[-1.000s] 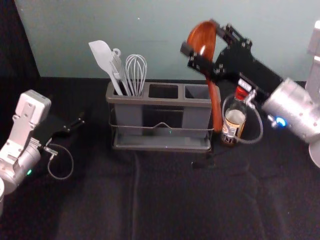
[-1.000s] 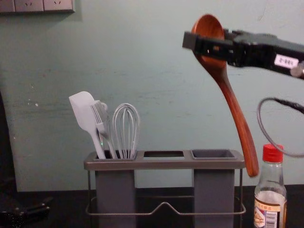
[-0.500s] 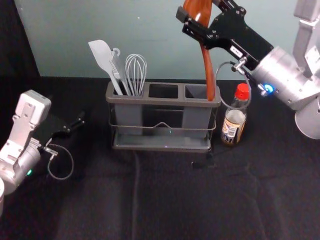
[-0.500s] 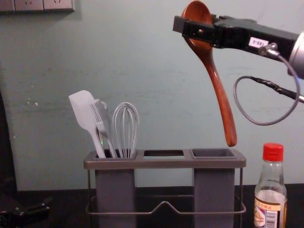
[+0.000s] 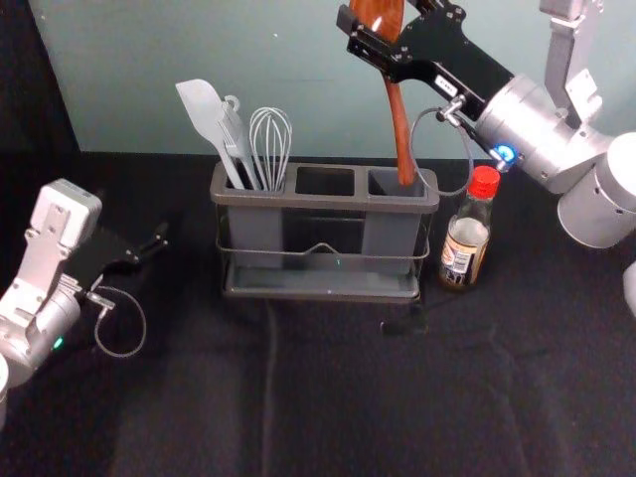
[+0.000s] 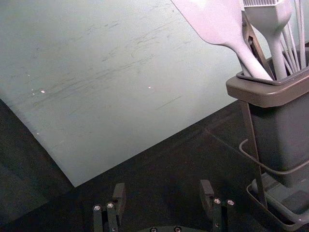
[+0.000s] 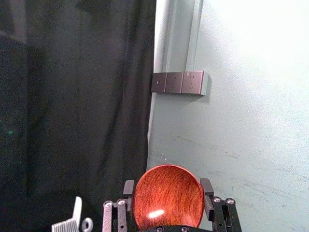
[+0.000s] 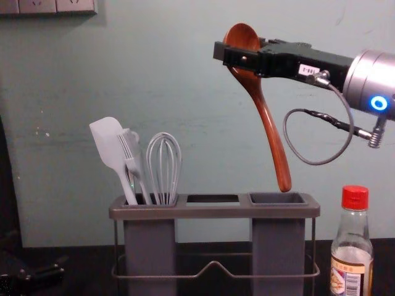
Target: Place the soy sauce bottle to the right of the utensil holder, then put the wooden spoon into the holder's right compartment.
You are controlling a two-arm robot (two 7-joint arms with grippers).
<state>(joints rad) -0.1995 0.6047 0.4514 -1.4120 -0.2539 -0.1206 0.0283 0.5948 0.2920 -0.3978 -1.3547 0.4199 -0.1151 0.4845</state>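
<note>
My right gripper (image 5: 386, 34), also in the chest view (image 8: 239, 52) and the right wrist view (image 7: 168, 195), is shut on the bowl of the wooden spoon (image 8: 270, 126). The spoon's handle (image 5: 399, 134) hangs down, its tip just above the right compartment (image 8: 278, 198) of the utensil holder (image 5: 298, 201). The soy sauce bottle (image 5: 465, 238) with its red cap stands upright to the right of the holder. My left gripper (image 5: 159, 243) is parked at the left of the table, its fingers apart in the left wrist view (image 6: 161, 195).
A white spatula (image 8: 111, 148), a brush (image 8: 131, 154) and a whisk (image 8: 163, 166) stand in the holder's left compartment. A wall (image 5: 328, 79) rises behind the holder. Dark cloth (image 5: 348, 388) covers the table in front.
My right gripper has carried the spoon leftward, from beside the holder's right end to above its right compartment. The left arm, holder and bottle have stayed still.
</note>
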